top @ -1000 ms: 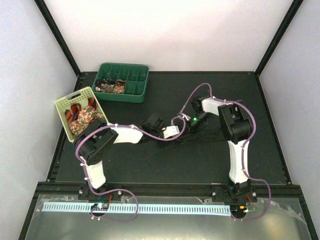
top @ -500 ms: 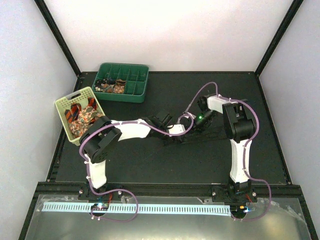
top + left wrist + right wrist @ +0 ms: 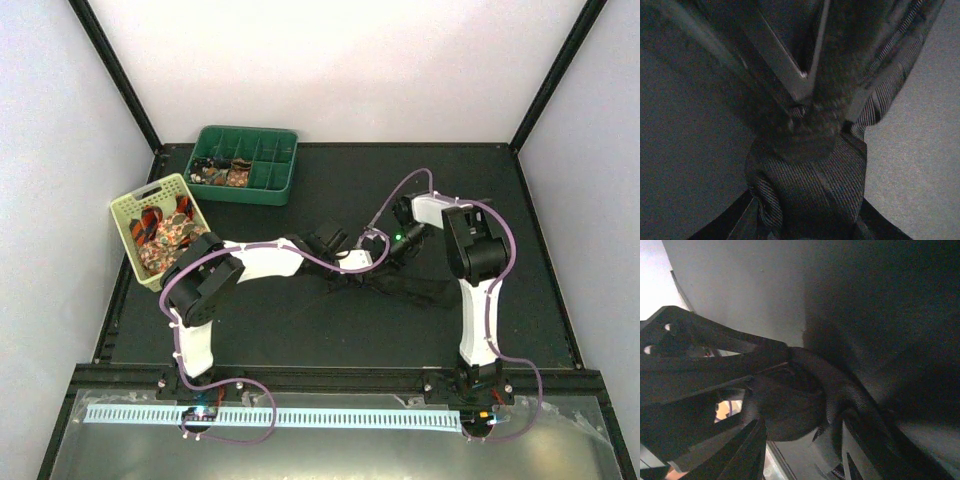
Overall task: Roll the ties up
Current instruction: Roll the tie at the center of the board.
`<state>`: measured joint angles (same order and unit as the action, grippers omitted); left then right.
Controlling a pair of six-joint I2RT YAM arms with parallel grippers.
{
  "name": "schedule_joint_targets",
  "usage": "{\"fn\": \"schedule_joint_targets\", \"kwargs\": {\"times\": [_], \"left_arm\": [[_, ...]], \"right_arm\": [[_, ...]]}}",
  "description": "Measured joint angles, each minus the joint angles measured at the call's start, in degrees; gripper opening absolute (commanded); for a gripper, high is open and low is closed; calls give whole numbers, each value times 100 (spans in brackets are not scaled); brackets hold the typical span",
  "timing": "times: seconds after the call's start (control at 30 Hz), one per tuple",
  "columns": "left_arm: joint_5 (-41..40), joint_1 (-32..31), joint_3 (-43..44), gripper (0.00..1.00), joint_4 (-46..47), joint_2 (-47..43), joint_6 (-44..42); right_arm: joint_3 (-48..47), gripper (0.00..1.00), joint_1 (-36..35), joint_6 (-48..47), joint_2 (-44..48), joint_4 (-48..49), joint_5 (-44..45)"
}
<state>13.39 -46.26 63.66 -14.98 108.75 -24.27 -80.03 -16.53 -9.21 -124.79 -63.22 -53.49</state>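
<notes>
Both arms meet at the middle of the bench, over the dark tie. It lies there with its free tail running to the right. The left fingers stand well apart on either side of the rolled end. I think they hold it so that the coil cannot spring open. The right fingers stand on both sides of the same rolled end, probably to steady or turn it, but I cannot tell if they press it or only frame it.

From above, the two wrists hide the coil and I see only the tail. The left wrist view shows what is missing: the twill lines and a tight fold just under the fingertips. The right wrist view gives the round side of the coil between its fingers.

Other ties wait in the basket, and some rolled ones sit in the tray. Because the tail is long, I judge that much rolling remains.
</notes>
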Motion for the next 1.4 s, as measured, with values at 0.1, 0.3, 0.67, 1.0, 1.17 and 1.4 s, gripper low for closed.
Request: {"fn": "schedule_joint_targets", "kwargs": {"times": [0.1,0.3,0.67,1.0,1.17,1.4], "left_arm": [[-28,-11,13,28,-7,4,0],[-85,-37,39,28,-15,13,0],[-101,-39,42,28,-20,13,2],[-127,-39,42,28,-15,13,7],[-149,-50,42,28,-15,13,9],[-175,-61,42,28,-15,13,39]], "right_arm": [[-44,42,142,-208,2,-103,232],[-181,41,597,-699,35,-579,901],[-46,31,761,-1714,632,-1189,2500],[-291,31,879,-1856,323,-1379,3526],[-1134,31,892,-1908,4,-1270,3764],[-863,37,918,-1891,273,-1121,3370]]}}
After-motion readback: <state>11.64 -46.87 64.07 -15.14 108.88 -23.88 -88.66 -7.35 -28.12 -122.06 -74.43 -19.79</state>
